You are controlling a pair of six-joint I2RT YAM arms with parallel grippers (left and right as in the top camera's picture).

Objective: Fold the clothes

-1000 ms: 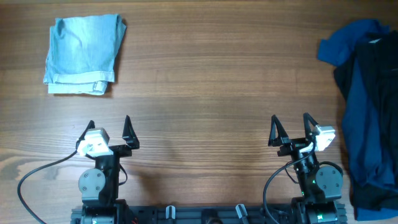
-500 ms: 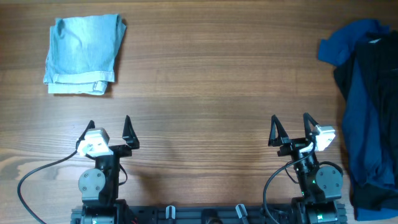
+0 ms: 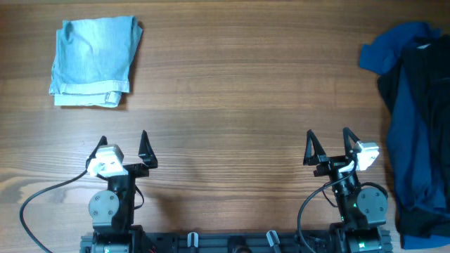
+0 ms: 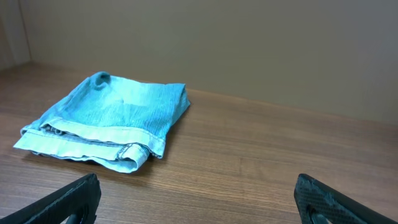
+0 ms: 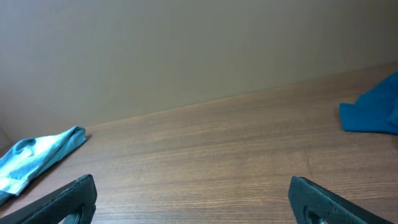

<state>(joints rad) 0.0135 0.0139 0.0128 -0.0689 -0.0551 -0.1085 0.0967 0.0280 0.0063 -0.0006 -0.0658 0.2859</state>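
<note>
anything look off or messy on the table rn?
Only the dark blue and black heap at far right: crumpled, unfolded, running out of the overhead frame. The pale blue garment far left lies neatly folded. Left gripper and right gripper sit open and empty.

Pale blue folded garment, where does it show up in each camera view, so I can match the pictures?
Overhead: the pale blue garment lies folded near the top left corner.
Left wrist: it sits left of centre, with its hemmed edge nearest the camera.
Right wrist: only one end shows, at the lower left edge.
Shared landmark: the wooden table, which it rests on in all three views.
</note>
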